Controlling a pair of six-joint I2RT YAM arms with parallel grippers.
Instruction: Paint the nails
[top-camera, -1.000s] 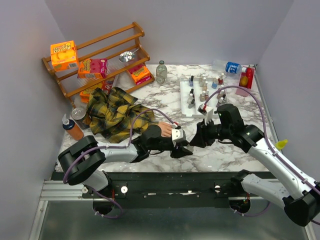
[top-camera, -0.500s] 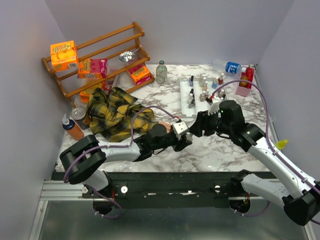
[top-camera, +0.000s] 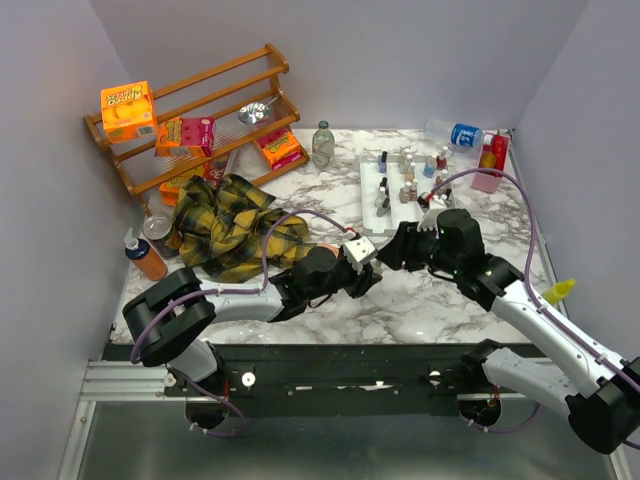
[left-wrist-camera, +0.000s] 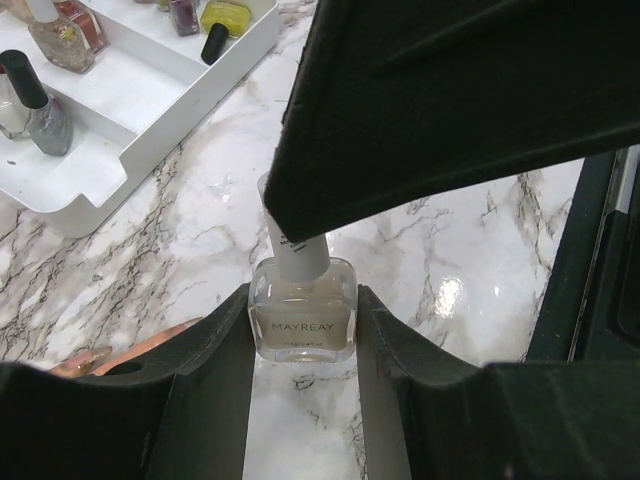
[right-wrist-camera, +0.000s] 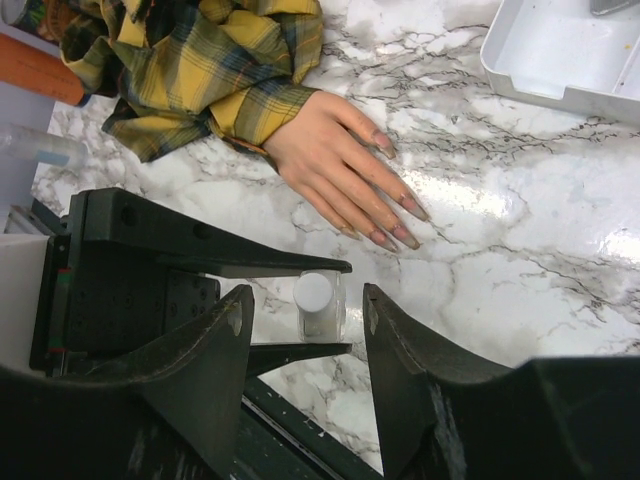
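My left gripper (left-wrist-camera: 303, 335) is shut on a small clear nail-polish bottle (left-wrist-camera: 303, 320) marked MAYREAY and holds it upright. My right gripper (right-wrist-camera: 305, 300) is open, its jaws either side of the bottle's white cap (right-wrist-camera: 314, 292) without touching it. The peach mannequin hand (right-wrist-camera: 330, 150) lies flat on the marble just beyond, out of a yellow-and-black plaid sleeve (right-wrist-camera: 220, 70). Its nails (right-wrist-camera: 412, 208) look pinkish-brown. In the top view both grippers meet at the table's middle (top-camera: 380, 265), and the left arm hides most of the hand (top-camera: 326, 247).
A white tray (top-camera: 372, 215) with several polish bottles stands behind the grippers; it also shows in the left wrist view (left-wrist-camera: 130, 150). A wooden rack (top-camera: 190, 110) with boxes is at the back left, an orange bottle (top-camera: 146, 258) at the left edge, and a glass bottle (top-camera: 322, 145) behind.
My left gripper has swung the bottle away from me. My right gripper has moved away from me and opened wider over the bottle's cap.
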